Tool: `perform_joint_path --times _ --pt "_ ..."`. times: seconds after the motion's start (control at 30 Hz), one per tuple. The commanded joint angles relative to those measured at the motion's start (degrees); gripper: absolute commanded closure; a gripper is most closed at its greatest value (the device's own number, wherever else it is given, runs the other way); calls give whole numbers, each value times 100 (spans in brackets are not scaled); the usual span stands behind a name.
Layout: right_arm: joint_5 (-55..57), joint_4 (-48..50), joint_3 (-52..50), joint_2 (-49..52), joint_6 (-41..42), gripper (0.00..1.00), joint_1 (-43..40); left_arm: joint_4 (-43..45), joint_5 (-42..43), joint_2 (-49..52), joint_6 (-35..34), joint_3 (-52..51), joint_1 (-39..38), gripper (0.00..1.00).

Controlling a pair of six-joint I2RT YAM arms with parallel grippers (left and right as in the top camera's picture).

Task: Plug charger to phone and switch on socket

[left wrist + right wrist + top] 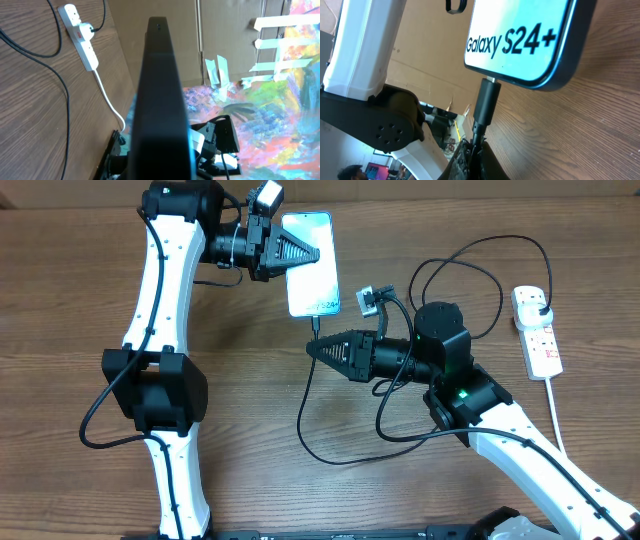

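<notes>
The step in hand looks to be seating the connector; the switch on the socket is judged not yet pressed. The left gripper (303,250) is clamped on the left edge of the phone (312,265), which is held far-centre well above the table (60,300) with its screen lit. The right gripper (318,348) is pinched on the charger (301,410) just behind its connector (486,97). In the right wrist view that tip meets the port in the phone's near edge, though whether it is fully home cannot be told. To do this well, the right arm should push straight along the connector's axis, in line with the phone's long side. The left claw should brace against that push so the phone does not slide away, since any sideways lean risks bending the tip. The socket (540,340) lies well apart at the right, its plug (537,306) already in and its white cord (556,415) running toward the near edge. Loops of black cable lie between the right arm and the socket, so a reach over there probably calls for a lifted path. Bare wood shows near-centre between the two arms.
</notes>
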Motion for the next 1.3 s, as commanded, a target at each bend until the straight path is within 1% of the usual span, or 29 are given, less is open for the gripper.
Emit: perform_joint_path --times 0.0,0.3,0.63,0.87,1.27 --pt "363 79 -20 17 20 96 -101 -52 138 -227 -157 118 -118 96" --pt "358 81 -20 22 22 96 -278 -52 136 -227 -157 118 -120 96" --pt "407 83 -20 28 20 96 -282 -52 129 -227 -153 118 -208 96" --pt "407 98 -20 26 17 96 -286 -52 -136 -227 -155 118 -278 96" --pt "404 101 -20 26 20 96 -466 -52 -149 -227 -151 118 -280 96"
